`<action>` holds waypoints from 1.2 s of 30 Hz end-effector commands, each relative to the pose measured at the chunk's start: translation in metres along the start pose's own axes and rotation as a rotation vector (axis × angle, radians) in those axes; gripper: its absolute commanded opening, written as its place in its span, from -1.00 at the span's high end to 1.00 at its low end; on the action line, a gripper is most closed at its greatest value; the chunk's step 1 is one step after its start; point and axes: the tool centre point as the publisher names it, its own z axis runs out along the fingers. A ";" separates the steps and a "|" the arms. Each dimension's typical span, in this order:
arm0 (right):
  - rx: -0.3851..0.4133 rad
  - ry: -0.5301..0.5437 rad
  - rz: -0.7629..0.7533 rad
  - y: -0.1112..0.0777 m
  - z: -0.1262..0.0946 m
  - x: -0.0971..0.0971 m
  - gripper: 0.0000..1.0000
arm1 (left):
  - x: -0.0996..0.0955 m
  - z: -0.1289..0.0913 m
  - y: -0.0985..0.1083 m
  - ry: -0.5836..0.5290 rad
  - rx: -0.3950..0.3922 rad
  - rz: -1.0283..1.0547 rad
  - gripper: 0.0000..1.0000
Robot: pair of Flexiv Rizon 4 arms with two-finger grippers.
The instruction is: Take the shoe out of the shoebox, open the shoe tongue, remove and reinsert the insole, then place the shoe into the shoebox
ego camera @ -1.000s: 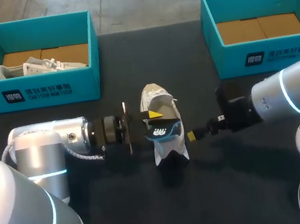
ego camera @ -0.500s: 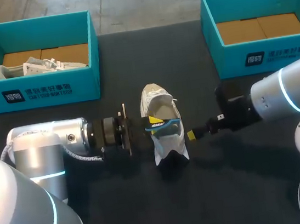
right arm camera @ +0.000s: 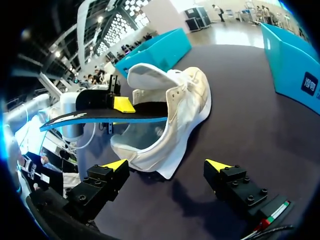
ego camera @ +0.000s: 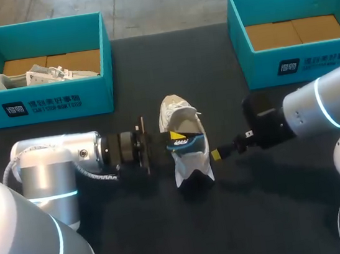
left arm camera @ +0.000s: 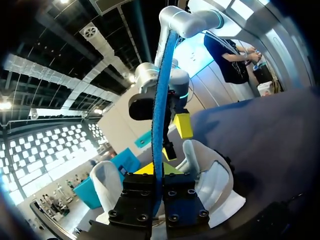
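A white shoe [ego camera: 192,169] lies on the dark table's middle, its opening facing up. Over that opening a blue and black insole [ego camera: 185,144] is held, with my left gripper [ego camera: 173,138] shut on its end. In the left wrist view the insole [left arm camera: 161,115] runs edge-on out from between the fingers [left arm camera: 150,169], with the shoe [left arm camera: 216,176] below. My right gripper [ego camera: 216,154] stands open just right of the shoe. In the right wrist view its tips [right arm camera: 167,164] straddle bare table in front of the shoe [right arm camera: 181,112], and the insole [right arm camera: 100,116] is held over the shoe's opening.
A teal shoebox [ego camera: 54,104] at the back left holds another white shoe [ego camera: 44,73]. A second teal shoebox [ego camera: 275,66] at the back right shows only its cardboard floor. My left arm's grey body [ego camera: 50,171] lies low across the table's left.
My left gripper's fingers have closed on the insole, which has turned and shifted slightly over the shoe. The right arm and the shoe have stayed where they were.
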 end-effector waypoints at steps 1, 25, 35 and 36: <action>0.020 0.002 -0.011 0.005 0.001 -0.001 -1.00 | -0.003 0.005 0.006 0.007 -0.001 -0.001 1.00; 0.043 -0.007 -0.019 0.008 0.000 -0.005 -1.00 | -0.007 0.002 -0.007 -0.010 0.006 0.015 0.25; 0.059 -0.025 -0.026 0.006 -0.008 -0.003 -1.00 | -0.006 0.000 -0.022 -0.014 0.044 0.021 0.53; 0.060 -0.026 -0.026 0.006 -0.008 -0.003 -1.00 | -0.006 0.000 -0.023 -0.011 0.047 0.016 0.55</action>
